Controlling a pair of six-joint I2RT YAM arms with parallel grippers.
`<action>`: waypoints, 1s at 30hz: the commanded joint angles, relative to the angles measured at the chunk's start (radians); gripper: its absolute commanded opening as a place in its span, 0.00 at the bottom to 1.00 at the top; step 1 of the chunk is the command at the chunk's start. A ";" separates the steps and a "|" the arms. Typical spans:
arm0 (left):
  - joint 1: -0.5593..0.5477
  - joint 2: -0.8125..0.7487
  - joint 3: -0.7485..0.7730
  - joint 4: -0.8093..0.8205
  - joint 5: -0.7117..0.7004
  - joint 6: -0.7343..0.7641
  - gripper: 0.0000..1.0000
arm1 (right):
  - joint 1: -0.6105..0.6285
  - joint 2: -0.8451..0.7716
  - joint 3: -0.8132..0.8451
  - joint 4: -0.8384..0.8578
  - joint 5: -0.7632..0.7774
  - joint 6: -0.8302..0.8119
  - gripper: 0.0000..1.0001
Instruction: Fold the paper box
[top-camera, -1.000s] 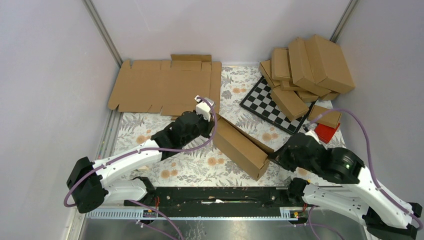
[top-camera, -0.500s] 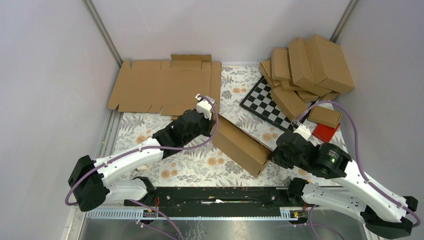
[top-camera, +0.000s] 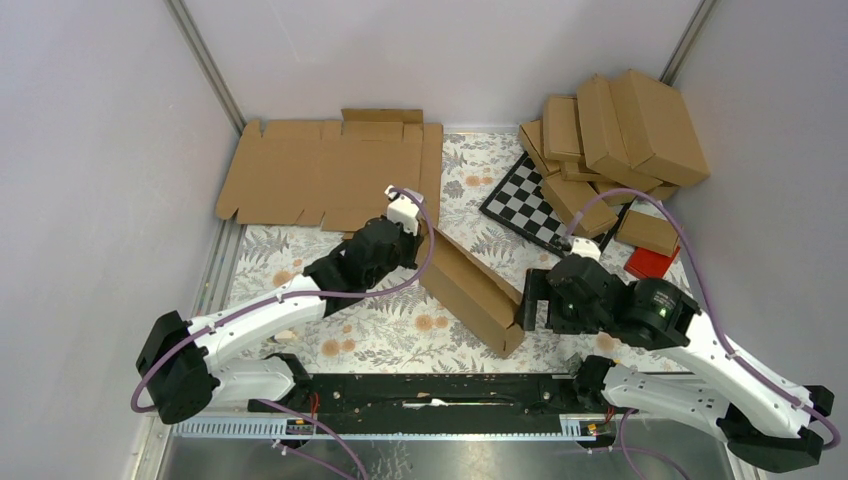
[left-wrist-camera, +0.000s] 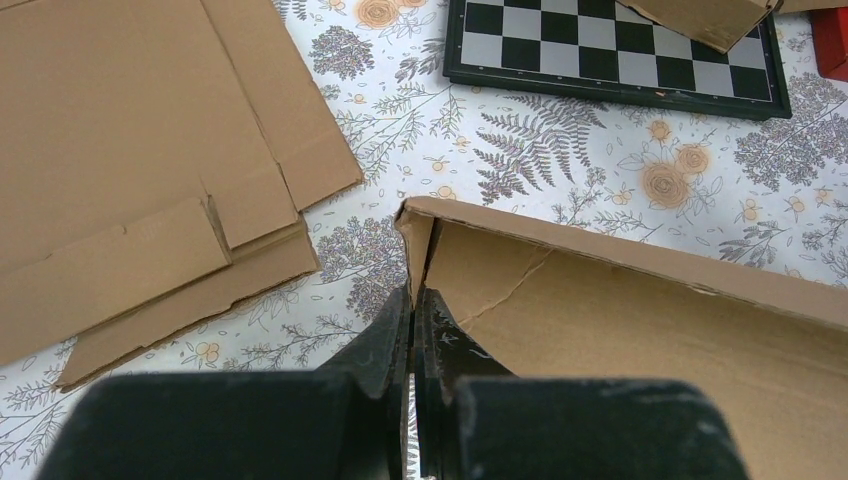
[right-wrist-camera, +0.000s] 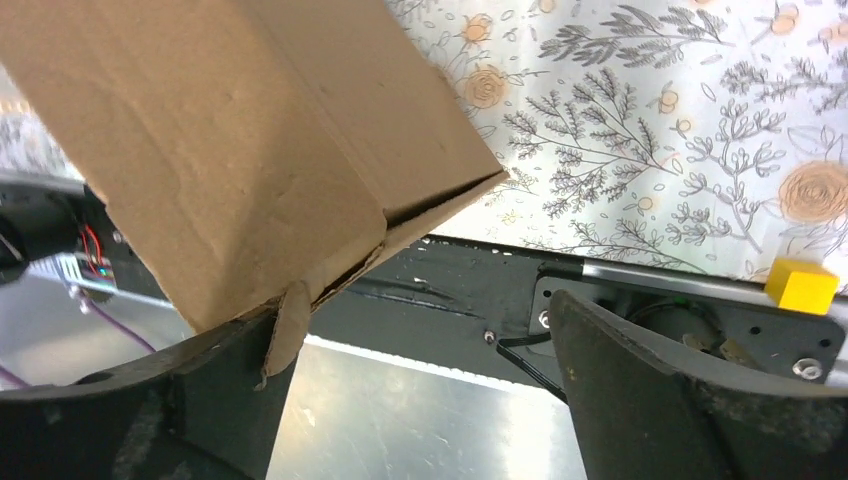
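Note:
The paper box (top-camera: 470, 290) is a long brown carton, partly folded, held slantwise above the middle of the flowered table. My left gripper (top-camera: 424, 243) is shut on the box's far end wall; in the left wrist view the fingertips (left-wrist-camera: 412, 297) pinch the thin cardboard edge beside the open inside of the box (left-wrist-camera: 620, 330). My right gripper (top-camera: 530, 300) stands open at the box's near end. In the right wrist view the box (right-wrist-camera: 260, 150) hangs over the left finger (right-wrist-camera: 200, 390), a small tab dangling by it, with nothing between the jaws (right-wrist-camera: 410, 320).
A flat cardboard sheet (top-camera: 330, 170) lies at the back left. A checkered board (top-camera: 530, 210), a pile of folded cartons (top-camera: 620, 130) and a red block (top-camera: 655, 265) fill the back right. A black rail (top-camera: 430, 390) runs along the near edge. A yellow block (right-wrist-camera: 800, 285) sits by it.
My right gripper has opened and let go of the box's near end, turning at the wrist. The box has shifted slightly left. The left gripper keeps its hold.

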 joint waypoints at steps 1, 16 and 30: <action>-0.028 0.024 -0.027 -0.108 0.098 -0.025 0.00 | 0.003 0.074 0.099 0.022 -0.103 -0.234 1.00; -0.029 0.033 -0.006 -0.127 0.104 -0.024 0.00 | 0.002 0.186 0.185 -0.038 -0.199 -0.501 1.00; -0.028 0.024 -0.004 -0.126 0.117 -0.016 0.00 | 0.003 0.256 0.393 -0.119 0.024 -0.597 0.99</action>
